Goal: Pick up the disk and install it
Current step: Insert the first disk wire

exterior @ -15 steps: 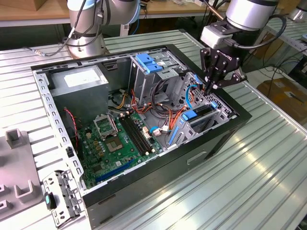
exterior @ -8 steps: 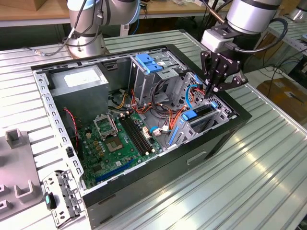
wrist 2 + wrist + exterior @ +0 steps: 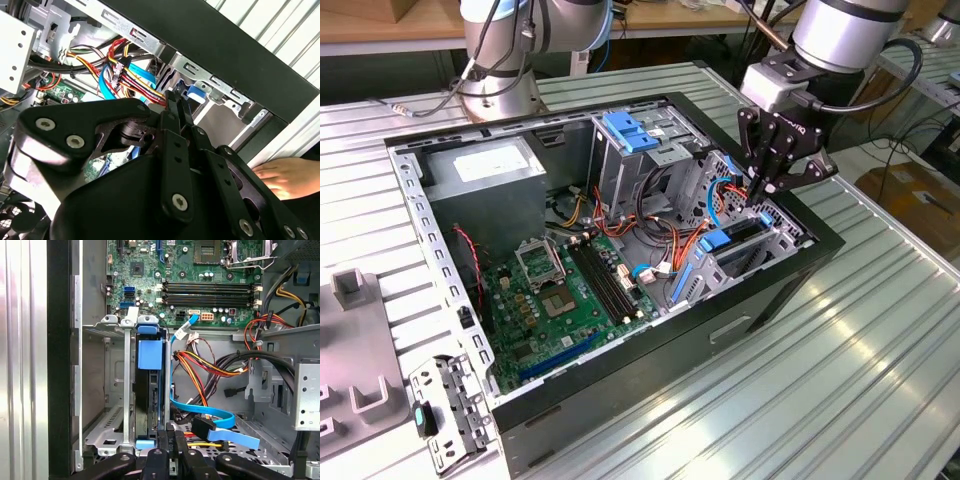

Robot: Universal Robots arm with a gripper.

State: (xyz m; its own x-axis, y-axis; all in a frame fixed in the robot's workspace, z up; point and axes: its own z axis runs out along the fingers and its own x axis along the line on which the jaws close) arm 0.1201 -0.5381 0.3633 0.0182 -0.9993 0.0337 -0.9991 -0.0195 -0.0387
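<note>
Disk (image 3: 148,390): stands on edge in a slot of the metal drive cage (image 3: 102,390) at the front corner of the open computer case (image 3: 820,255), blue rails above and below it; it looks fully seated.

Handling: likely a dense, stiff block with some weight and smooth metal faces that could slip; its circuit side and connector look delicate, so the blue plastic rails or the narrow edges seem the safest hold.

Gripper (image 3: 761,190): hangs just above the cage in the exterior view, fingers pointing down; in the first wrist view the fingertips (image 3: 170,442) appear nearly closed on something thin between them, though the angle leaves some doubt.

Disk to gripper: the disk sits just beside and below the fingertips, apart from them; the bundle of red, orange and blue cables (image 3: 210,415) lies on the fingers' other side.

Nearby: motherboard (image 3: 565,290) deeper in the case; a hand (image 3: 285,177) rests on the table outside it.
</note>
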